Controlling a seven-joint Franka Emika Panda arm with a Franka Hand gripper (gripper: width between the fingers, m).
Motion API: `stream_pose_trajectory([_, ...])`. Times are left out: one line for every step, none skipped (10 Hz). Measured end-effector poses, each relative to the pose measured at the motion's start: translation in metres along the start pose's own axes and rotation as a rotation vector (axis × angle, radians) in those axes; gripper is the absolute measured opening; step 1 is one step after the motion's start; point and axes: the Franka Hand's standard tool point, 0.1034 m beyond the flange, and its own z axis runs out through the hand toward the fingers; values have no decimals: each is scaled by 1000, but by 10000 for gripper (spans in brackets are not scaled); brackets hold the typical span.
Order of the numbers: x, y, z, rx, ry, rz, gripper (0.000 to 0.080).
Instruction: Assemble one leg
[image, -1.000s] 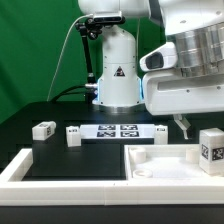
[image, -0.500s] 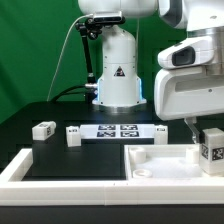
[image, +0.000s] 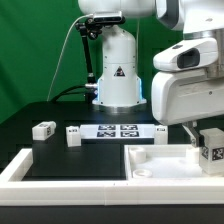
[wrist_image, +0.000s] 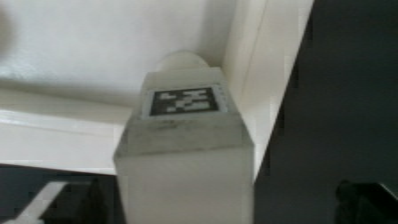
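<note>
A leg (image: 211, 145), a stubby white block with a black-and-white tag, stands upright on the large flat white panel (image: 160, 165) at the exterior view's right. My gripper (image: 203, 138) is lowered over it. In the wrist view the leg (wrist_image: 183, 130) fills the middle, between the two dark fingertips (wrist_image: 50, 203), with a gap on each side. The jaws are open and do not touch it. Three more legs lie on the black table: two at the exterior view's left (image: 43, 129) (image: 72, 135) and one right of the middle (image: 160, 133).
The marker board (image: 116, 130) lies flat between the loose legs, in front of the arm's white base (image: 116, 75). A raised white rim (image: 60, 172) runs along the front of the table. A green backdrop stands behind.
The gripper has moved toward the exterior view's right and a little down, to stand over the upright leg. In the last half second it has hardly moved.
</note>
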Motion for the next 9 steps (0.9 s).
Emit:
stream_pose_trajectory([0,0,0,0,0,0,522])
stream_pose_trajectory([0,0,0,0,0,0,522])
stream_pose_trajectory([0,0,0,0,0,0,384])
stream_pose_trajectory([0,1,0,-1,0,1,297])
stream_pose_trajectory([0,2,0,-2,0,2,297])
stream_pose_trajectory([0,2,0,-2,0,6,297])
stream_pose_trajectory([0,3,0,-2,1,24,297])
stream_pose_trajectory([0,3,0,-2,1,39,297])
stream_pose_trajectory([0,3,-1,-2,2,93,297])
